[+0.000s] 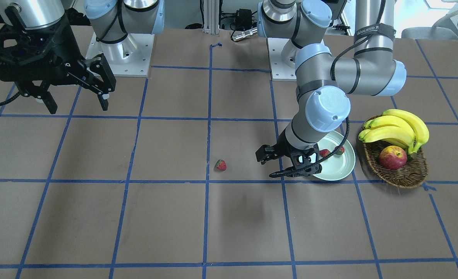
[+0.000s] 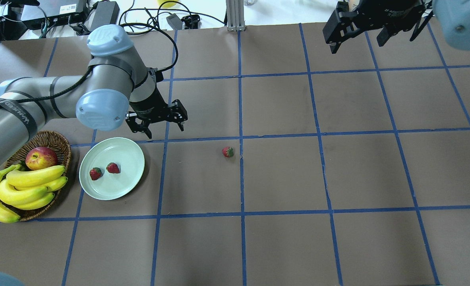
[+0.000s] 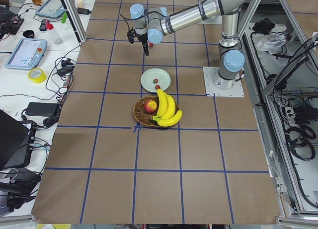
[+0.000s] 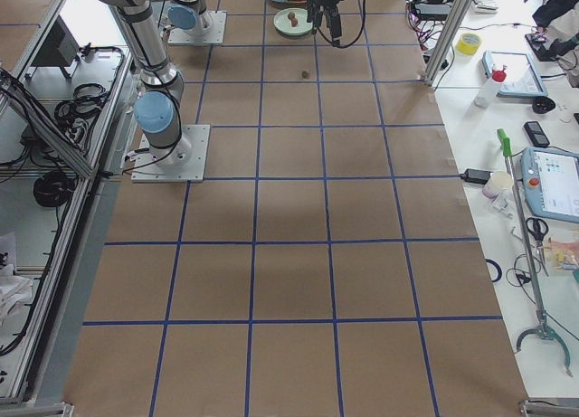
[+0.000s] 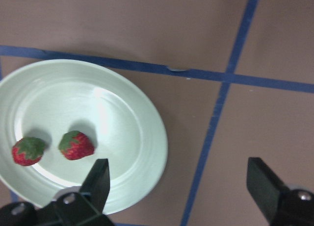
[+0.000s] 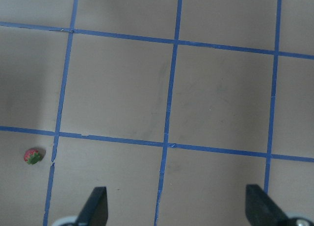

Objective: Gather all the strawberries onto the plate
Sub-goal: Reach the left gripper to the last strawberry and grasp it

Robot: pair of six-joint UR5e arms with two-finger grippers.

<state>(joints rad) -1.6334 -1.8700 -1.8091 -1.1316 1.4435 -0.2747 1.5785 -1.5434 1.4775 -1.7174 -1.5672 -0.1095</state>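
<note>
We see the left gripper (image 2: 165, 131) jaws spread, empty, just beside the plate (image 2: 119, 153). Right gripper (image 2: 356, 44) jaws spread too, empty, far across the table (image 2: 282, 174). Two strawberries (image 2: 113, 168) lie in the plate; third strawberry (image 2: 227, 151) on the table, well apart.

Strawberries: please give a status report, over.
Left gripper open, empty, beside plate. Right gripper open, raised, far off. Two strawberries in plate, third strawberry alone on table. Nothing lies between it and plate.

Silver tubular arms (image 1: 368, 23) with pale-blue joint caps (image 1: 327, 108); black strapped cable (image 1: 338, 58); black left tool (image 2: 165, 131), right tool (image 1: 78, 108); screwed base plates (image 1: 136, 58).
</note>
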